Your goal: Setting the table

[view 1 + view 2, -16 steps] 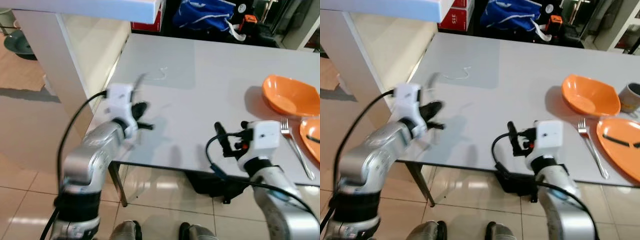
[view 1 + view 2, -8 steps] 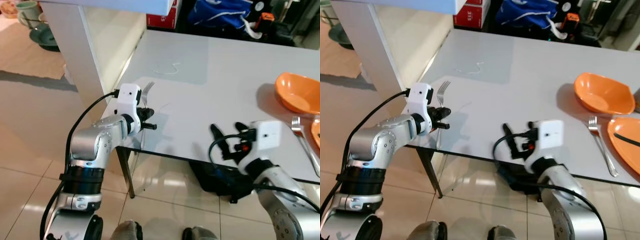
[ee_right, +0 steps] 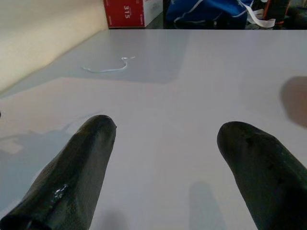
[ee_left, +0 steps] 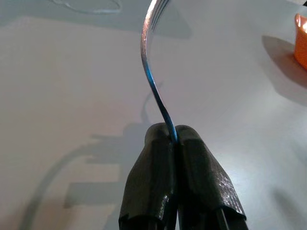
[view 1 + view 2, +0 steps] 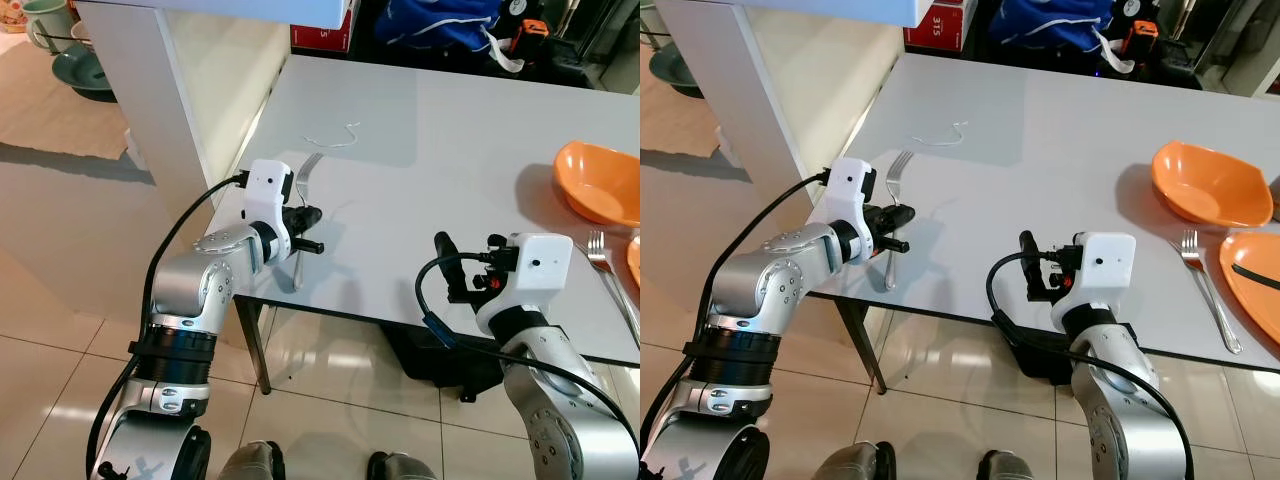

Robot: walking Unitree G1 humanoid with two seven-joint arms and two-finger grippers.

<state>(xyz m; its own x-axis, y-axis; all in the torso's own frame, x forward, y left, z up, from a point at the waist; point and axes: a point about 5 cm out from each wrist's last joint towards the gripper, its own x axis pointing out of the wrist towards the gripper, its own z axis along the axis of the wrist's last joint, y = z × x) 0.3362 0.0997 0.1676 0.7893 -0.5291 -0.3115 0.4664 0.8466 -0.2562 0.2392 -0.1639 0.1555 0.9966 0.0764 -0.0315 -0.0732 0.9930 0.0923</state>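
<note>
Silver fork (image 5: 305,203) in left gripper (image 5: 308,228)

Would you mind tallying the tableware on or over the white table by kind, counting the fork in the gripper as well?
Forks: 2, one clamped in the left gripper, one lying left of the orange plate.
Orange bowls: 1.
Orange plates: 1, at the frame's edge.
Grey mugs: 1, beside the bowl.
Total: at least 5.

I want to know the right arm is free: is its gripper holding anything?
No, the right gripper has its two black fingers spread apart, with bare white table between them.
</note>
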